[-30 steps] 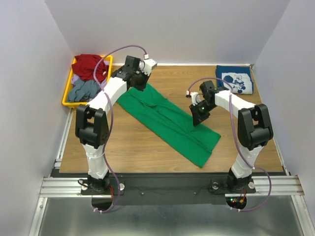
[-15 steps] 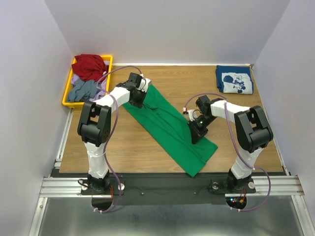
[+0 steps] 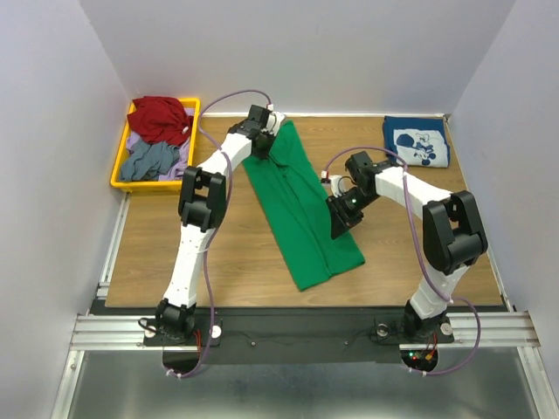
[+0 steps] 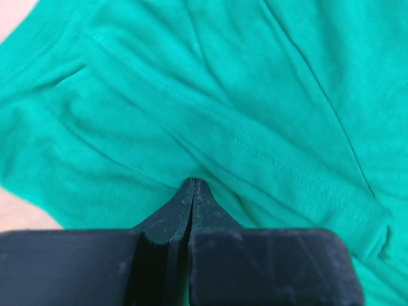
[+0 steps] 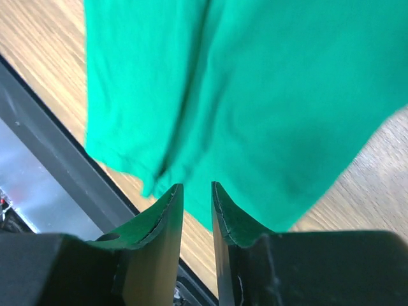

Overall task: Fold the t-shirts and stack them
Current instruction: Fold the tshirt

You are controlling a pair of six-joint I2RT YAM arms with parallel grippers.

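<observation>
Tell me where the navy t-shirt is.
Top view: the navy blue t-shirt lies folded at the far right corner of the table, apart from the green t-shirt.

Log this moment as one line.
left claw: shut on green t-shirt | right claw: open above it | navy t-shirt: folded, far right

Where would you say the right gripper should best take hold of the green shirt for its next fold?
Probably the near-right corner, coming in low from the right: the green shirt lies flat as a long strip with its far end pinched by the left gripper, so the near end is free.
</observation>
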